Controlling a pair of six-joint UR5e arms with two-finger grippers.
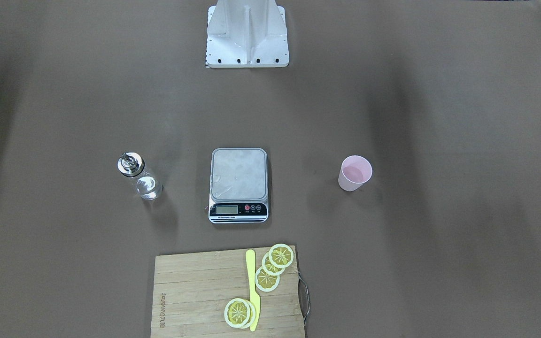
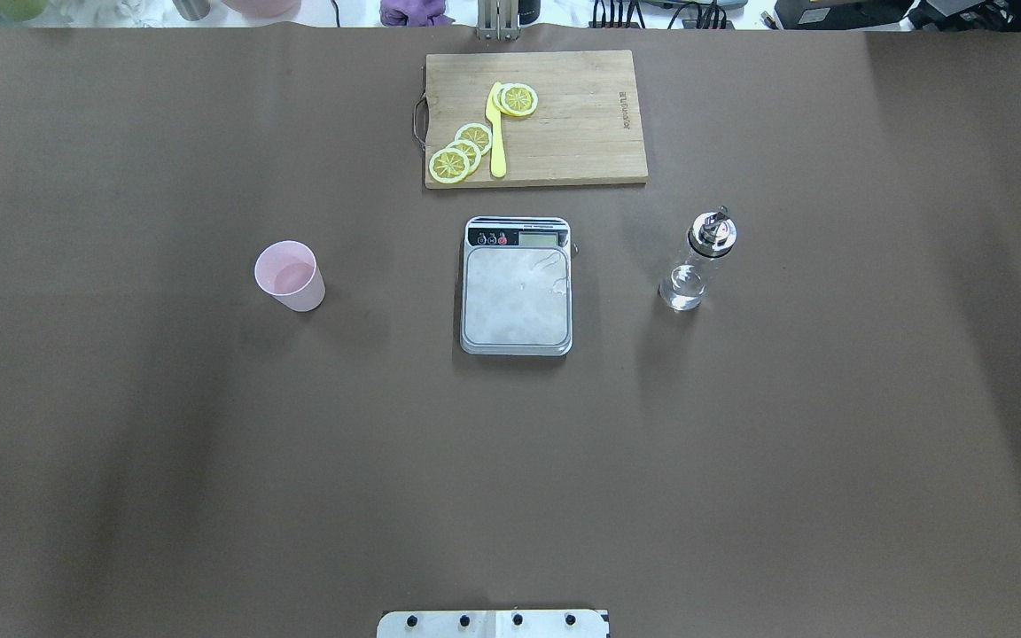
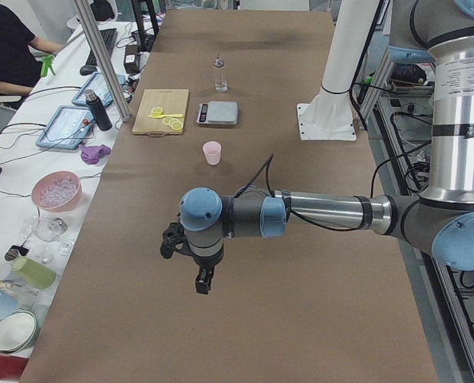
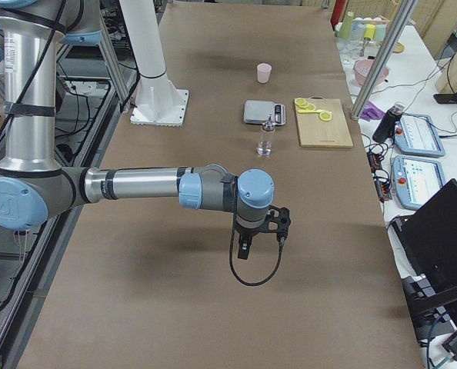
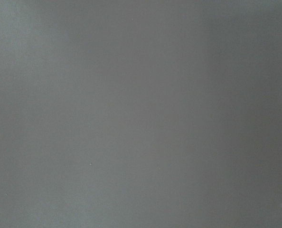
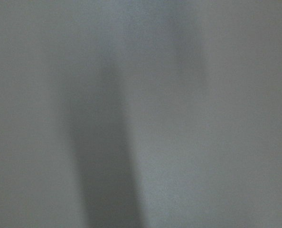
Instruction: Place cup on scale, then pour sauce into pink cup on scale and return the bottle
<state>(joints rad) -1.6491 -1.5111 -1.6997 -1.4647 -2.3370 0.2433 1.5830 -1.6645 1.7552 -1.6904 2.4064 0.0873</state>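
Observation:
The pale pink cup [image 2: 289, 276] stands upright on the table on my left side, apart from the scale; it also shows in the front view [image 1: 355, 173]. The silver-grey scale [image 2: 517, 297] sits in the middle, its platform bare [image 1: 239, 174]. The clear glass bottle [image 2: 697, 261] with its silver spout cap stands on my right side [image 1: 139, 177]. My left gripper [image 3: 203, 284] hangs over the table's left end, far from the cup. My right gripper [image 4: 243, 247] hangs over the right end, far from the bottle. I cannot tell whether either is open or shut.
A wooden cutting board [image 2: 564, 133] with lemon slices [image 2: 460, 152] and a yellow knife [image 2: 497, 133] lies beyond the scale. The white robot base [image 1: 247, 37] stands at my edge. Both wrist views show only blank brown table surface.

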